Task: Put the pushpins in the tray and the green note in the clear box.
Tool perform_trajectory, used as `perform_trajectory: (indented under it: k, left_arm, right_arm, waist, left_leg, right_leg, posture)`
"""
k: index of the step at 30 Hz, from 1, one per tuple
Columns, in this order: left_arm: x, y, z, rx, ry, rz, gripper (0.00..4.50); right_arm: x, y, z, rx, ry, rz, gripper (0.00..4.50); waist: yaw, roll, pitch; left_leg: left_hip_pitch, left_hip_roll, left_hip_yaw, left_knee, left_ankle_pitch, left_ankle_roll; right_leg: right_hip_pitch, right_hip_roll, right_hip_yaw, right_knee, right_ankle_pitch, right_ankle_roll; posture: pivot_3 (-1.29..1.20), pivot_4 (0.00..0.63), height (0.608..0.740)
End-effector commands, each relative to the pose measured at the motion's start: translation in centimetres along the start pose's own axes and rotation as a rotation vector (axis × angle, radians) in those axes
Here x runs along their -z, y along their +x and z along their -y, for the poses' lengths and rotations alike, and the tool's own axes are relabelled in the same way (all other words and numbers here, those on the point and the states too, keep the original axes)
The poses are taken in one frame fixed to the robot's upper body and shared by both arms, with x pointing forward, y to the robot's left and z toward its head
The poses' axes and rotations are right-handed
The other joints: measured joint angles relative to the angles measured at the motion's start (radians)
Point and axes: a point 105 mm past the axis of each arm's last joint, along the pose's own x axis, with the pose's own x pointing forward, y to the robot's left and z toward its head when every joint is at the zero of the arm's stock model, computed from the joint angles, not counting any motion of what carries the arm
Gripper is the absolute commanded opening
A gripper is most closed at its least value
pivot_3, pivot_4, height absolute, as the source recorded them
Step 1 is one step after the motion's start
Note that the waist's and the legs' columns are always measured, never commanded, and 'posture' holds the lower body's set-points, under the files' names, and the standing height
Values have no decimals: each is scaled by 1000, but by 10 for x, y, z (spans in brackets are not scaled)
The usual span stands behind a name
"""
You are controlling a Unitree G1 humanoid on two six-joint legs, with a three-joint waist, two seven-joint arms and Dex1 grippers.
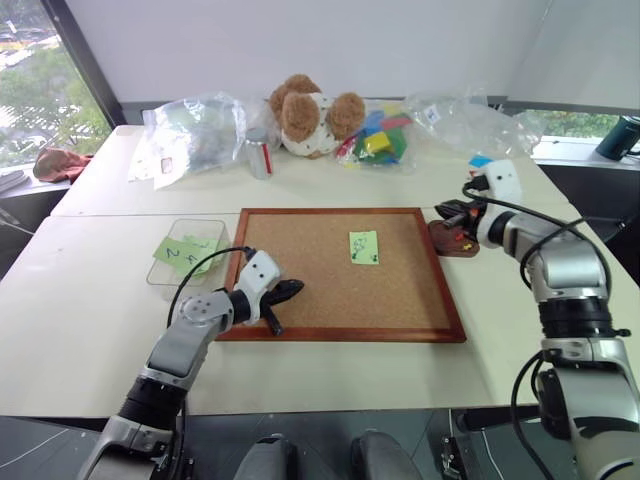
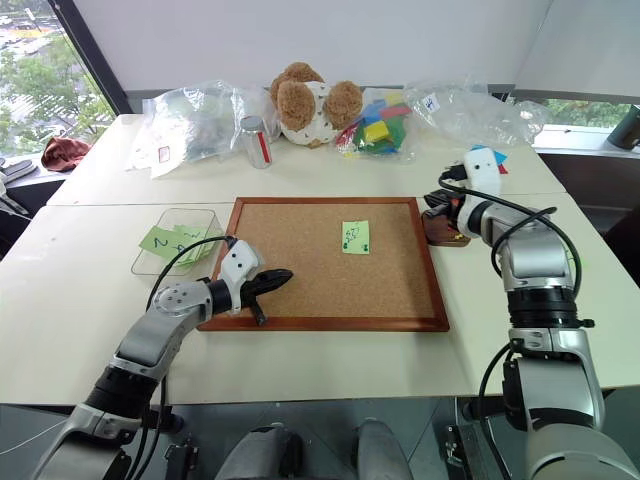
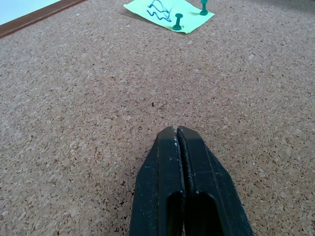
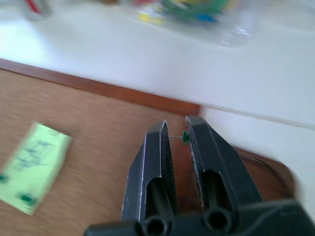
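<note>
The green note [image 1: 364,247] lies on the corkboard, right of centre, held by two green pushpins [image 3: 177,21]. The dark-brown tray [image 1: 464,250] sits just off the board's right edge with small coloured pins in it. My right gripper [image 4: 177,125] hovers over the tray's far left corner, shut on a tiny green pushpin [image 4: 185,136] between its tips. Left of the board, the clear box [image 1: 178,275] holds other green notes. My left gripper [image 1: 295,290] is shut and empty, low over the board's front left part.
The wood-framed corkboard [image 1: 300,270] fills the table's middle. Along the back stand clear plastic bags [image 1: 195,130], a metal can [image 1: 259,152], a teddy bear [image 1: 312,115] and coloured blocks [image 1: 380,140]. A red cloth [image 1: 60,160] lies far left.
</note>
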Motion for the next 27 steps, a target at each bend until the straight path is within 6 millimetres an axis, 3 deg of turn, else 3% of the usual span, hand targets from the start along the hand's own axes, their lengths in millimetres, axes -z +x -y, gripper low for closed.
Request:
perform_trajectory:
  k: [1, 6, 9, 15, 24, 27]
  left_arm:
    - [23, 1, 6, 20, -34, -87, 0]
    - [24, 1, 6, 24, -32, -89, 0]
    - [24, 1, 6, 25, -32, -89, 0]
    - [24, 1, 6, 23, -34, -90, 0]
    - [23, 4, 7, 27, -34, -85, 0]
    - [22, 4, 6, 27, -33, -84, 0]
  right_arm:
    - [5, -1, 13, 42, 8, 5, 584]
    - [25, 9, 15, 43, 51, -34, 584]
    - [34, 12, 18, 52, 63, -53, 1327]
    - [29, 11, 23, 61, 52, -37, 4322]
    - [22, 9, 26, 57, 85, -18, 4425]
    - [14, 6, 16, -2, 74, 7, 4425]
  waist:
    - [-1, 0, 0]
    - [0, 0, 0]
    - [0, 0, 0]
    - [0, 0, 0]
    - [1, 0, 0]
    - [1, 0, 0]
  left_leg:
    - [0, 0, 0, 0, 0, 0]
    - [0, 0, 0, 0, 0, 0]
    - [0, 0, 0, 0, 0, 0]
    - [0, 0, 0, 0, 0, 0]
    - [0, 0, 0, 0, 0, 0]
    - [0, 0, 0, 0, 0, 0]
  right_leg:
    - [0, 0, 0, 0, 0, 0]
    - [1, 0, 0, 0, 0, 0]
    - [1, 0, 0, 0, 0, 0]
    - [1, 0, 0, 0, 0, 0]
    - [1, 0, 0, 0, 0, 0]
    - [1, 0, 0, 0, 0, 0]
  posture:
    - [0, 150, 740]
    - [0, 150, 740]
    - [0, 150, 740]
    - [0, 150, 740]
    - [0, 150, 740]
    - [0, 150, 740]
